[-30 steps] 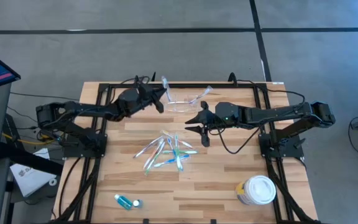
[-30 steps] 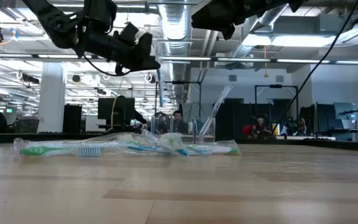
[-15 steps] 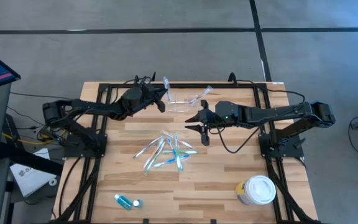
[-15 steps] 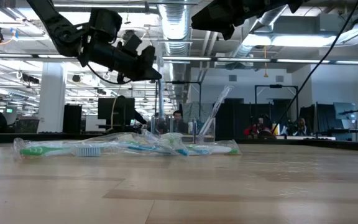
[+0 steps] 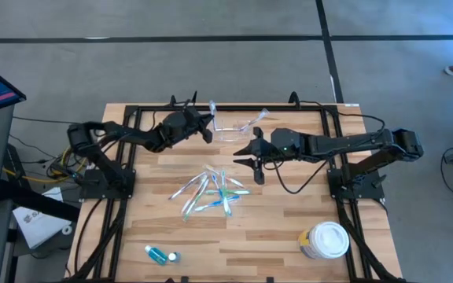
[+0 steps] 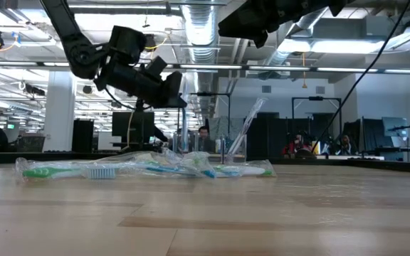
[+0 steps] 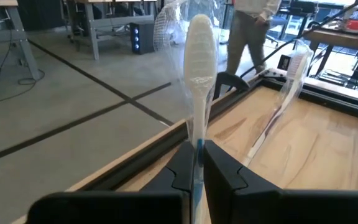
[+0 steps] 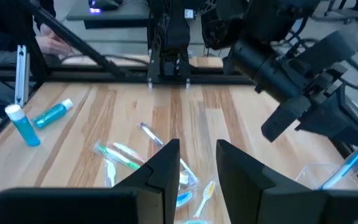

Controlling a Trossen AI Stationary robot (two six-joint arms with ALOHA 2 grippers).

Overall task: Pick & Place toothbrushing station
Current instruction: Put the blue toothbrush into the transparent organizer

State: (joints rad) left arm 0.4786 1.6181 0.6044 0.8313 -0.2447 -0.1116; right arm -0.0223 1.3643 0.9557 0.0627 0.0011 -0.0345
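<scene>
Holder [image 5: 228, 132] of clear, colourless plastic sits low on the wooden table [image 5: 289, 228], close to the far edge and about midway along it. It is nearly see-through against the planks, with a wrapped toothbrush [image 5: 253, 121] leaning out of its right side.

The left gripper [image 5: 208, 130] hangs just above the holder's left end, its dark fingers [image 7: 219, 163] pressed together on a white-headed toothbrush [image 7: 199, 62] in a clear sleeve, which stands upright between them. The right gripper [image 5: 252, 163] hovers just right of the holder, above bare boards, fingers [image 8: 163, 167] partly spread with nothing between them.

The table top is pale wood in long planks, smooth, with a black metal frame [image 5: 234, 108] running along its far edge and sides.

A loose pile of wrapped toothbrushes [image 5: 211, 192] lies near the table's middle, thin and glossy, in green, blue and white. A small blue bottle [image 5: 160, 255] lies near the front-left corner, and a round white-lidded tub [image 5: 325, 240] stands near the front-right corner. Bare wood lies between the pile and the front edge, and between the pile and each side.
</scene>
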